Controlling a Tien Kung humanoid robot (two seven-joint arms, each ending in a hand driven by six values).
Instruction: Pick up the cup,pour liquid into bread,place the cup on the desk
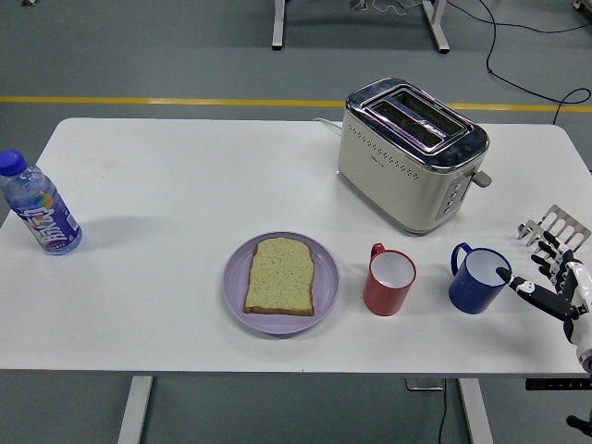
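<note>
your right robot hand sits open, fingers spread, gripping nothing. the blue cup stands on the counter just left of its thumb tip; bread further left.

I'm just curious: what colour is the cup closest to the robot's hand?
Blue cup, white inside, seen in the head view.

A lab or workshop: grey floor with yellow line, cables, metal stand legs
</note>
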